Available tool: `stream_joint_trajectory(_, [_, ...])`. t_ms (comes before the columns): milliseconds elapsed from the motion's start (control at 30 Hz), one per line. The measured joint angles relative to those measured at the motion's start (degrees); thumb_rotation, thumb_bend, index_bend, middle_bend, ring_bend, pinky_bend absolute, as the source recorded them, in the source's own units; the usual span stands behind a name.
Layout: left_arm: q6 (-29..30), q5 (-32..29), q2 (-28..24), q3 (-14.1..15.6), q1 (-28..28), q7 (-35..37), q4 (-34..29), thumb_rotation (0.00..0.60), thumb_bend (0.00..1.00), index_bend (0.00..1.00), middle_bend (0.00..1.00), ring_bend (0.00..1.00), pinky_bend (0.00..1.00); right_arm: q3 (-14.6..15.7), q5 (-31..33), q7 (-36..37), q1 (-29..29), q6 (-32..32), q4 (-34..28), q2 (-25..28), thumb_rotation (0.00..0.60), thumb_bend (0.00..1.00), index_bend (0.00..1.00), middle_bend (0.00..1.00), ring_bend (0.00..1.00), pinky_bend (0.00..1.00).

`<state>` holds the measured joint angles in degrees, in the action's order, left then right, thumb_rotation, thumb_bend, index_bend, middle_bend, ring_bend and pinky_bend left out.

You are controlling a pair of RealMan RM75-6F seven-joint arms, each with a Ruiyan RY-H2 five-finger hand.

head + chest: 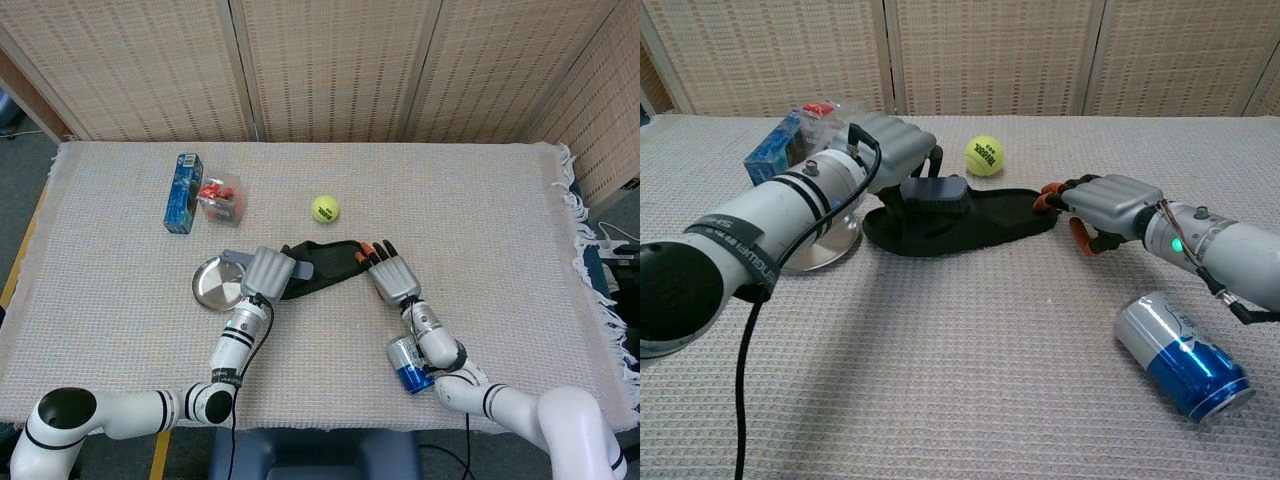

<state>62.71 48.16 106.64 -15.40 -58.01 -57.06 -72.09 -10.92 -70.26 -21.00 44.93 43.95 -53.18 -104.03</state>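
The left robot hand (268,270) is gripping a dark grey flat-handled tool (935,191), pressing it onto the toe of a black rubber slipper (322,264) lying mid-worktop. The right robot hand (392,275), fingers spread, is touching the slipper's heel end. A yellow tennis ball (324,208) is sitting at twelve o'clock; a round steel dish (216,283) at nine; a blue drinks can (410,365) at five.

Left robot hand (268,270) curled, thumb out flat — right robot hand (394,277) reaching inward, fingers extended, both forearms low.

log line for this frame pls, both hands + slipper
left hand: holds dark brush over black slipper toe | right hand: fingertips at slipper heel, holds nothing | can: lying beside right arm
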Motion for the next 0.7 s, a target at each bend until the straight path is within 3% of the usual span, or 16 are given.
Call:
stream_joint_trajectory(333, [1.6, 1.9, 1.2, 2.1, 0.1, -2.0, 4.7, 0.600, 0.42, 0.49, 0.57, 0.68, 0.94, 0.6, 0.3, 0.2, 0.0, 0.2, -1.4, 1.2, 0.600, 0.86, 0.14, 0.00, 0.00, 0.00])
stream_joint_trajectory(700, [1.5, 3.0, 2.0, 1.7, -0.1, -1.2, 3.3, 0.600, 0.42, 0.49, 0.56, 0.68, 0.94, 1.1, 1.0, 0.3, 0.1, 0.3, -2.0, 1.7, 0.600, 0.86, 0.14, 0.00, 0.00, 0.00])
